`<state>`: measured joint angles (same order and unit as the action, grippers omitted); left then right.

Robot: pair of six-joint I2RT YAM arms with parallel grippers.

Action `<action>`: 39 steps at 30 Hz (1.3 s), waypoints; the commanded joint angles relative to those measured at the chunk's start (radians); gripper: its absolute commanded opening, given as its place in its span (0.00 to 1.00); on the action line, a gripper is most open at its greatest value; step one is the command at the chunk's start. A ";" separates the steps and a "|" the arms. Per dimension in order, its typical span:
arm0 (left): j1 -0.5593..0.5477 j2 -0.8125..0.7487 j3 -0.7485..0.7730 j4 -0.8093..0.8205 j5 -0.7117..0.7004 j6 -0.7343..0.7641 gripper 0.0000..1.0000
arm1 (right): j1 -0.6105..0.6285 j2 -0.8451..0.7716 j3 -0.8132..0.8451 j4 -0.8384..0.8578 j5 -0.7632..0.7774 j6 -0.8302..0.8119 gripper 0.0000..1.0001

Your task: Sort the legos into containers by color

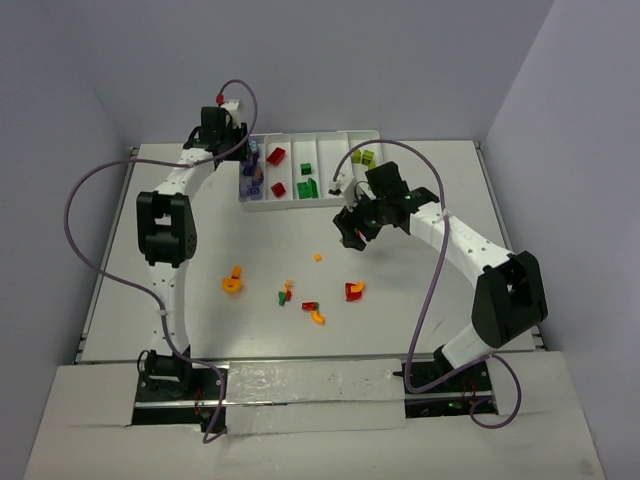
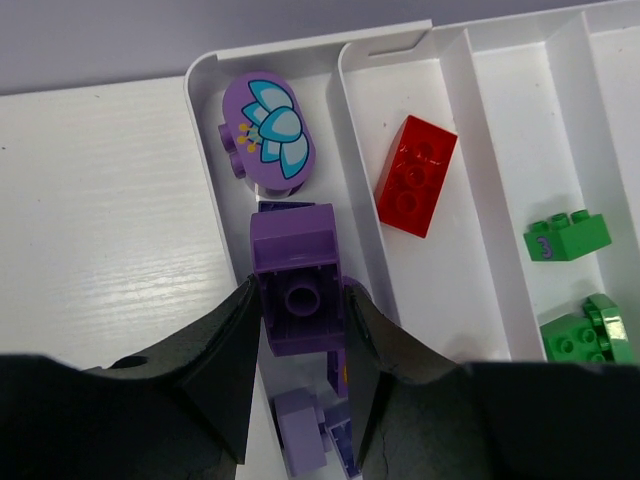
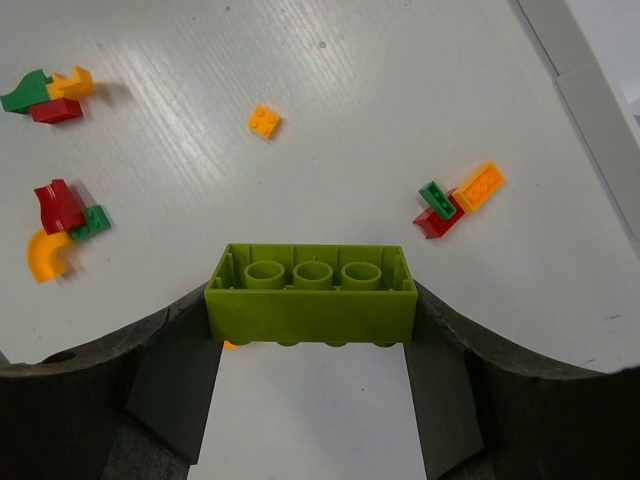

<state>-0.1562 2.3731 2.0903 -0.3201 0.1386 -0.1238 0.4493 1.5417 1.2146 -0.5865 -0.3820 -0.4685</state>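
Observation:
My left gripper point(image 2: 302, 312) is shut on a purple lego point(image 2: 298, 262), held underside up over the leftmost container of the white tray point(image 2: 300, 47). In that container lie a purple oval piece with a flower print point(image 2: 268, 135) and a lavender brick point(image 2: 298, 432). A red brick point(image 2: 415, 175) lies in the second container, and dark green bricks point(image 2: 566, 236) in the third. My right gripper point(image 3: 312, 330) is shut on a long lime green lego point(image 3: 312, 295), held above the table. In the top view it hangs near the tray's front edge point(image 1: 352, 238).
Loose legos lie mid-table: a small orange one point(image 3: 264, 121), a red-green-orange cluster point(image 3: 455, 198), a green-yellow-red cluster point(image 3: 45, 92) and a red, green and orange group point(image 3: 60, 225). Lime green pieces point(image 1: 367, 157) sit in a right-hand container. The tray point(image 1: 300, 137) stands at the table's far edge.

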 commanded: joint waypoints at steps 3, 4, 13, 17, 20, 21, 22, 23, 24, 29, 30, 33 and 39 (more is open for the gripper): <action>-0.003 0.019 0.022 -0.002 -0.007 0.008 0.20 | -0.012 0.005 0.056 0.013 0.003 0.023 0.35; -0.003 0.023 0.027 -0.005 -0.009 0.007 0.26 | -0.012 0.006 0.059 0.013 0.004 0.025 0.35; -0.003 0.027 0.077 -0.045 -0.034 0.020 0.77 | -0.045 0.041 0.106 0.060 0.062 0.067 0.35; -0.003 0.012 0.129 -0.076 -0.052 0.044 0.90 | -0.078 0.127 0.207 0.082 0.141 0.118 0.35; -0.003 -0.022 0.159 -0.088 -0.052 0.054 0.91 | -0.120 0.230 0.346 0.087 0.189 0.181 0.35; -0.003 -0.046 0.155 -0.083 -0.048 0.052 0.91 | -0.138 0.254 0.374 0.084 0.197 0.206 0.35; -0.003 -0.074 0.145 -0.079 -0.039 0.047 0.92 | -0.153 0.301 0.426 0.075 0.204 0.226 0.36; -0.002 -0.107 0.131 -0.076 -0.027 0.043 0.92 | -0.166 0.356 0.488 0.067 0.215 0.240 0.36; -0.003 -0.124 0.122 -0.076 -0.021 0.038 0.92 | -0.172 0.386 0.521 0.060 0.221 0.250 0.36; -0.003 -0.246 0.004 -0.082 0.049 -0.004 0.92 | -0.196 0.581 0.734 0.026 0.249 0.278 0.37; -0.003 -0.259 -0.015 -0.083 0.063 -0.007 0.92 | -0.200 0.602 0.757 0.025 0.245 0.279 0.37; -0.003 -0.309 -0.079 -0.089 0.095 -0.021 0.93 | -0.208 0.675 0.851 0.007 0.239 0.277 0.39; -0.003 -0.366 -0.134 -0.079 0.123 -0.049 0.93 | -0.215 0.755 0.934 -0.010 0.252 0.256 0.43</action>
<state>-0.1566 2.0527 1.9818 -0.4071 0.2158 -0.1419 0.2416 2.2834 2.0704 -0.5857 -0.1454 -0.2097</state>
